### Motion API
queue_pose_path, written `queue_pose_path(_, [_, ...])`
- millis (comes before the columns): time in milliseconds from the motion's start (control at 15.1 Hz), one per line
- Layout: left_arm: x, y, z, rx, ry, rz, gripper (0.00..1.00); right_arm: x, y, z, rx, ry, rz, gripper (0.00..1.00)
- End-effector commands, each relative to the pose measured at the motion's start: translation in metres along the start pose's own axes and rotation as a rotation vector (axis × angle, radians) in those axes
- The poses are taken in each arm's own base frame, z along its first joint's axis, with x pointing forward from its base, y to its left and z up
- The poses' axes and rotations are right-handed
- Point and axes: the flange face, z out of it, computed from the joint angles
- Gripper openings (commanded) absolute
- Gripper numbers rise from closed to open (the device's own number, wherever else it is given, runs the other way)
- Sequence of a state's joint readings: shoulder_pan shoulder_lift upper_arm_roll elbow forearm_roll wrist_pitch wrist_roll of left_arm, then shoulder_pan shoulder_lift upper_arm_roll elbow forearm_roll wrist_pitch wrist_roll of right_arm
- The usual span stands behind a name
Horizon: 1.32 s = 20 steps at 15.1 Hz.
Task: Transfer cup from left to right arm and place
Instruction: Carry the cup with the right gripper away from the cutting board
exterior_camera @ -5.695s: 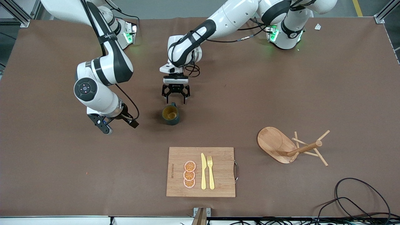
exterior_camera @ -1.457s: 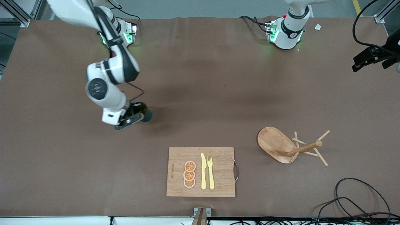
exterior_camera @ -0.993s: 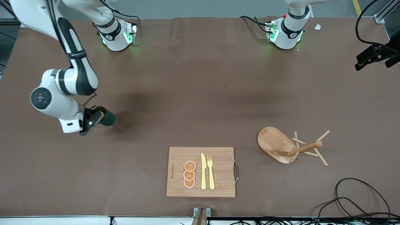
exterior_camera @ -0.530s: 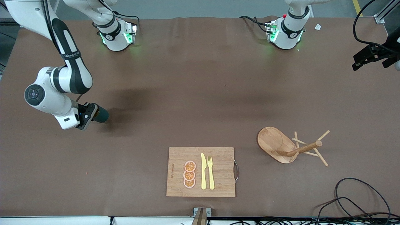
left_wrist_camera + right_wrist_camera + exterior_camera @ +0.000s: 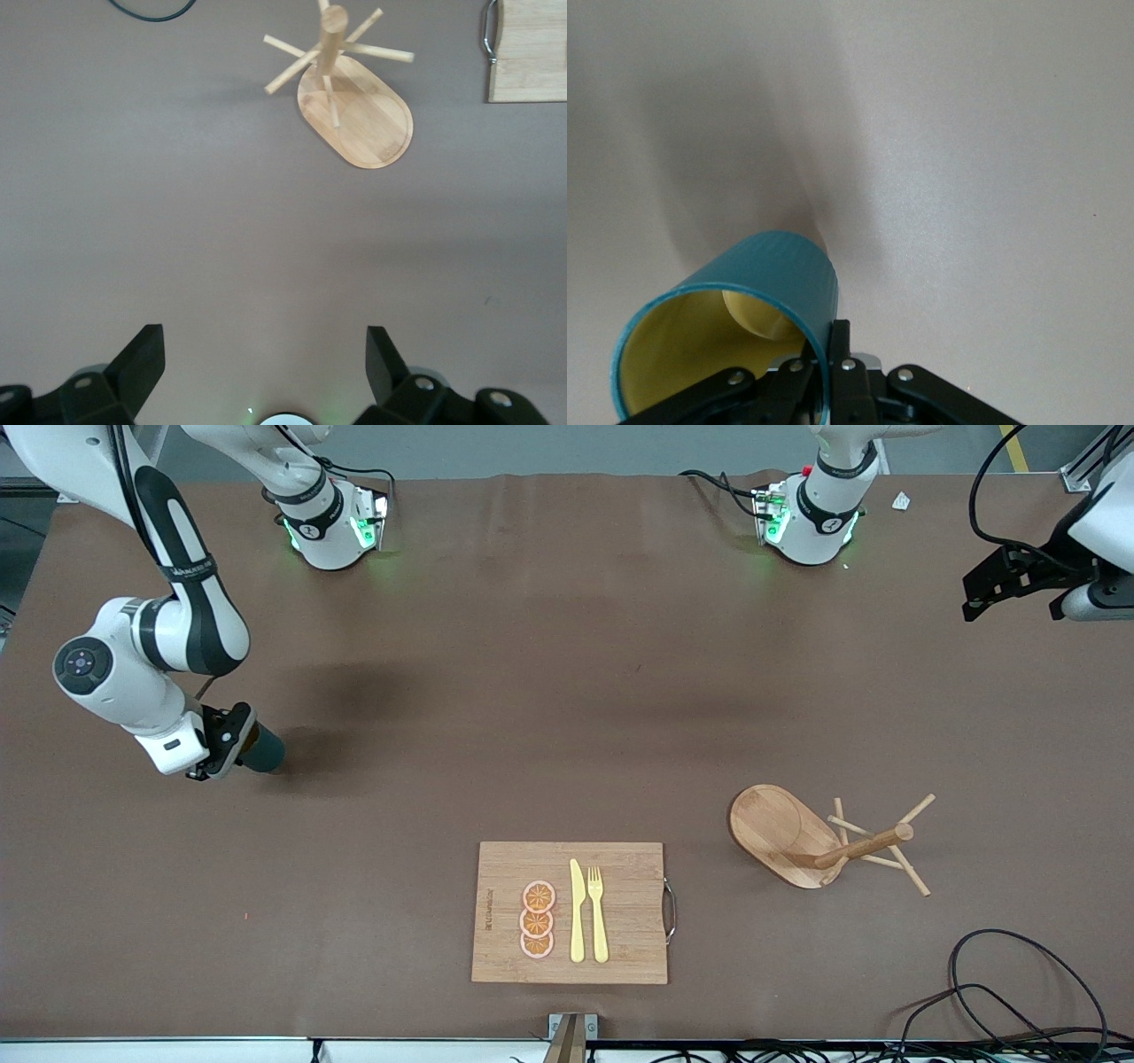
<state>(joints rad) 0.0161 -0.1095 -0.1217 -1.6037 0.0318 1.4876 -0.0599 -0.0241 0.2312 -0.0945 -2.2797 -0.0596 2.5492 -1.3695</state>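
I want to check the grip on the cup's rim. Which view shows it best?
The right wrist view: the cup is large at its lower left, its rim pinched in the right gripper. The front view shows the cup small and half hidden by that gripper. The left wrist view does not show it.

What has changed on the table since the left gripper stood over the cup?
The right gripper has taken the cup by its rim and carried it off toward the right arm's end of the table, where it now holds it tilted over bare tabletop. The left gripper has pulled back, open, to its own end. The cutting board, the cutlery and the peg rack stayed put.
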Motion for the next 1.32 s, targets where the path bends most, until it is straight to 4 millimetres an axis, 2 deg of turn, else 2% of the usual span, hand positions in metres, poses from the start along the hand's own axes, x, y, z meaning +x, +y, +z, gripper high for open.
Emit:
queue_pose_path(0, [-0.006,-0.002,-0.005,-0.018,0.016,0.014,1.00,-0.002,-0.012,-0.002,-0.024,0.003,-0.025,0.00])
queue_pose_path(331, [-0.004,-0.015,-0.003,-0.024,0.013,-0.009,1.00,-0.007,-0.013,0.003,-0.015,-0.001,-0.006,0.01])
queue_pose_path(662, [0.000,-0.017,-0.001,-0.047,0.025,-0.018,1.00,-0.011,-0.014,0.011,0.005,-0.004,0.015,0.04])
queue_pose_path(728, [0.000,-0.015,-0.001,-0.047,0.027,-0.020,1.00,-0.011,-0.014,0.011,0.005,-0.005,0.012,0.11])
queue_pose_path(795, [0.000,-0.014,-0.002,-0.045,0.027,-0.024,1.00,-0.011,-0.014,0.012,0.005,-0.005,0.012,0.46])
queue_pose_path(861, [0.000,-0.013,-0.002,-0.045,0.027,-0.021,1.00,-0.010,-0.013,0.012,0.008,-0.006,0.009,0.93])
queue_pose_path(927, [0.001,-0.013,-0.001,-0.046,0.028,-0.024,1.00,-0.010,-0.012,0.010,0.008,-0.006,0.007,1.00])
queue_pose_path(1060, [0.002,-0.013,-0.002,-0.043,0.037,-0.029,1.00,-0.007,-0.006,-0.002,0.010,-0.007,0.015,1.00])
queue_pose_path(1258, [0.002,-0.014,-0.004,-0.039,0.047,-0.031,1.00,-0.003,0.013,-0.043,0.128,-0.050,0.185,1.00])
